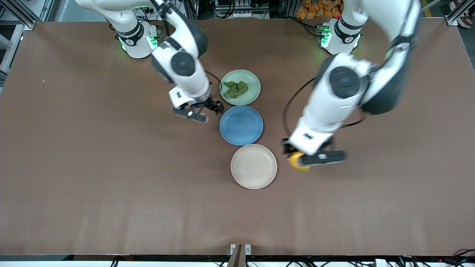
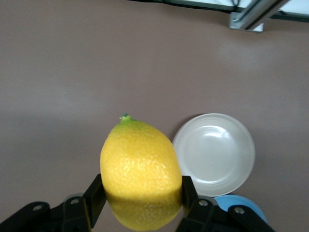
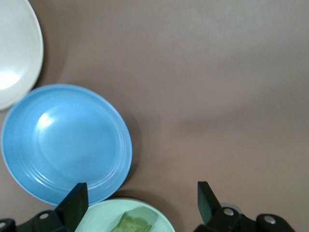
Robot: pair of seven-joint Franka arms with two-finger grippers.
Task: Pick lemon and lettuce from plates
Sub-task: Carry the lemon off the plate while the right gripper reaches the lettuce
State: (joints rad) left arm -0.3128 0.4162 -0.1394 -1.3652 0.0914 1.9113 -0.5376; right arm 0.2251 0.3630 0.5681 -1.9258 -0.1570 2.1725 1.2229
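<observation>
Left gripper (image 1: 299,160): sitting at lower right of centre in the front view, clamping the lemon (image 2: 140,171) over bare table (image 1: 92,167), beside the beige plate (image 1: 254,166).

Right gripper (image 1: 203,110): hanging wide open, holding nothing, beside the green plate (image 1: 252,86) carrying the lettuce (image 1: 235,88) at upper centre.

Blue plate (image 1: 241,125): lying between the two plates.

A robotics lab bench

Two white robot arms (image 1: 185,66) are standing bolted at the edge of a wide brown table (image 1: 92,167), with aluminium framing (image 1: 15,22), bundled cables (image 1: 237,9) and equipment racks showing along the table's edge by their bases.
</observation>
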